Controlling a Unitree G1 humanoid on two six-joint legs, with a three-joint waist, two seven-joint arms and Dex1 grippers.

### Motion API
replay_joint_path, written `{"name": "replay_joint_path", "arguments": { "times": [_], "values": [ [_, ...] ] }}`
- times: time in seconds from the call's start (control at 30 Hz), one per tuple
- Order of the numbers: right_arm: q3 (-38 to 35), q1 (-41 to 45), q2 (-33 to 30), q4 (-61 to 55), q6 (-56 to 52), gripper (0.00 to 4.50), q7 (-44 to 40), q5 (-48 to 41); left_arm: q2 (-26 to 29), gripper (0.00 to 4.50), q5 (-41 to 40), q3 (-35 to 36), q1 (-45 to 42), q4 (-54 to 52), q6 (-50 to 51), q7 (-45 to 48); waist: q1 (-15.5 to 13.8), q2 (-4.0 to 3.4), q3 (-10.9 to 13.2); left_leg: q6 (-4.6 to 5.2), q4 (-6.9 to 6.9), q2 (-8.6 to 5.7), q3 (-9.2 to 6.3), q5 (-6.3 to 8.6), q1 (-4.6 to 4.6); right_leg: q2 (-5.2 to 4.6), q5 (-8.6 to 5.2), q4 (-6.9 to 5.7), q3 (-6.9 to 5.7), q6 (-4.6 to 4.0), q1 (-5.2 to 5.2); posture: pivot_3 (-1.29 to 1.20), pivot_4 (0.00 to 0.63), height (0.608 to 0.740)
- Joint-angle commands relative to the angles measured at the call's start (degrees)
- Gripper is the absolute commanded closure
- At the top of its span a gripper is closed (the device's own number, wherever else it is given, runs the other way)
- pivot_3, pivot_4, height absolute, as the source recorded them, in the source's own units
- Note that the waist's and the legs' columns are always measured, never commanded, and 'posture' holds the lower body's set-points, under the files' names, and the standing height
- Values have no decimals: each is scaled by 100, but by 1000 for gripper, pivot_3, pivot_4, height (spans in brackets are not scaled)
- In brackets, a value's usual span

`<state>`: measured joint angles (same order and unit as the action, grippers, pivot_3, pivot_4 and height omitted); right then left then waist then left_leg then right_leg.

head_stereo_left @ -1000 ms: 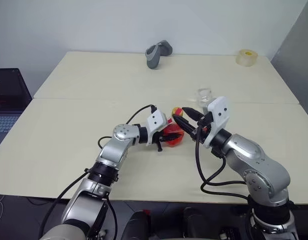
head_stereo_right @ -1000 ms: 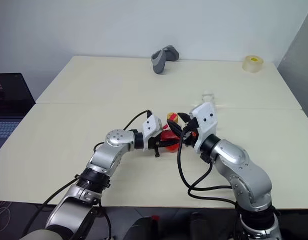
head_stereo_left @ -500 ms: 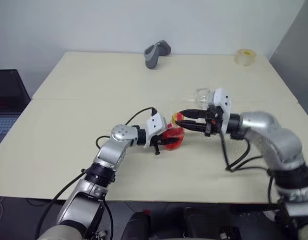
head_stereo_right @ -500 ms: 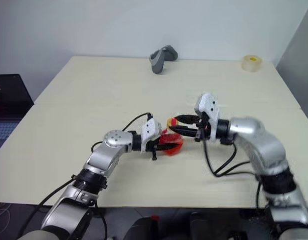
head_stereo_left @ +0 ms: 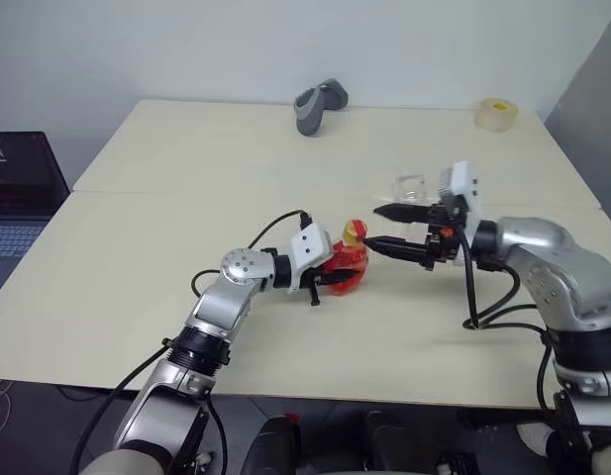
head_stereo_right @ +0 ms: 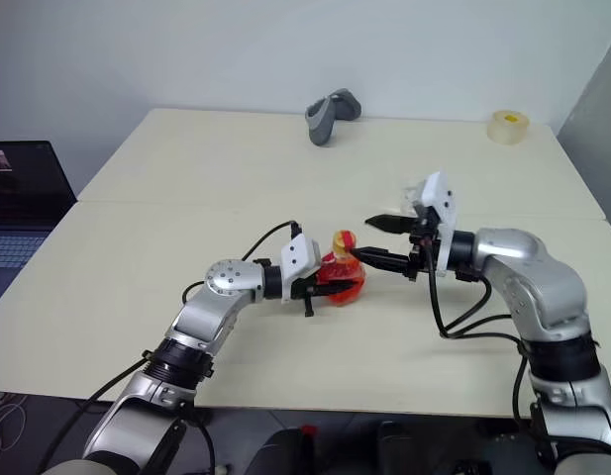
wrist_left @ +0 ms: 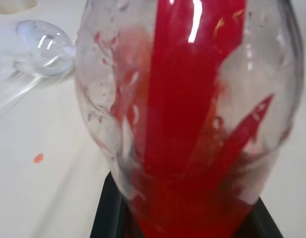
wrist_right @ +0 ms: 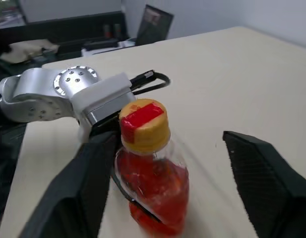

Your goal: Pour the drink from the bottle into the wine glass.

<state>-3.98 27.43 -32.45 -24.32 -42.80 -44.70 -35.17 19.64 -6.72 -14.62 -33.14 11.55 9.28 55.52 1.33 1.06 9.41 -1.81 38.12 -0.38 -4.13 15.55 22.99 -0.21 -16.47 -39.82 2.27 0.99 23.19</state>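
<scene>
One small clear plastic bottle [head_stereo_left: 346, 265] of red-pink drink [wrist_left: 192, 124], yellow-and-red cap on, stands mid-table, clamped by left gripper [head_stereo_left: 330, 278]. Right gripper [head_stereo_left: 382, 228] beside it, fingers spread wide. Clear stemmed wine glass [head_stereo_left: 408, 187] behind.

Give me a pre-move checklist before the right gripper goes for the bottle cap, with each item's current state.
1. Bottle held firm: ok, the left gripper is shut on its body and it stands upright.
2. Cap on the bottle: ok, the yellow-and-red cap sits on the neck, so nothing can be poured yet.
3. Right gripper ready: ok, its jaws stand open, apart from the cap, pointing at it.
4. Wine glass upright and ready: cannot tell, it is partly hidden behind the right gripper.
5. Table dry: not ok, a small red spot lies near the bottle.
</scene>
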Motion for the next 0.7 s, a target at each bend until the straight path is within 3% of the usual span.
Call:
{"name": "replay_joint_path", "arguments": {
  "times": [0.03, 0.23, 0.43, 0.7],
  "values": [
    [-35, -340, 398, -1192, -142, 146, 1058, -21, -124, 3706, -129, 244, -123, -89, -62, -223, 21, 0, 0, 0, -1, 1, -1, 0, -2, 2, 0, -3, -1, 0, 0, 0, 150, 740],
    [951, -371, 1192, -1179, 392, 146, 2281, 1233, -251, 3706, -49, 165, -168, 10, -120, -240, 51, -2, -1, -1, -2, 1, 0, -1, -11, 8, 0, -11, 1, 0, 0, 0, 150, 740],
    [1035, -213, 1565, -659, 679, 146, 2653, 1696, -290, 3708, -32, 156, -226, 106, -159, -217, 39, -2, -1, -5, -1, -3, 2, -3, -8, 5, 0, -6, 2, 1, 0, 0, 150, 740],
    [445, -486, 986, -554, 582, 146, 2424, 1660, -249, 3709, -42, 148, -191, 100, -157, -201, 35, -2, -1, -3, -2, -3, 2, -2, -8, 5, 0, -5, 2, 0, 0, 0, 150, 740]
  ]
}}
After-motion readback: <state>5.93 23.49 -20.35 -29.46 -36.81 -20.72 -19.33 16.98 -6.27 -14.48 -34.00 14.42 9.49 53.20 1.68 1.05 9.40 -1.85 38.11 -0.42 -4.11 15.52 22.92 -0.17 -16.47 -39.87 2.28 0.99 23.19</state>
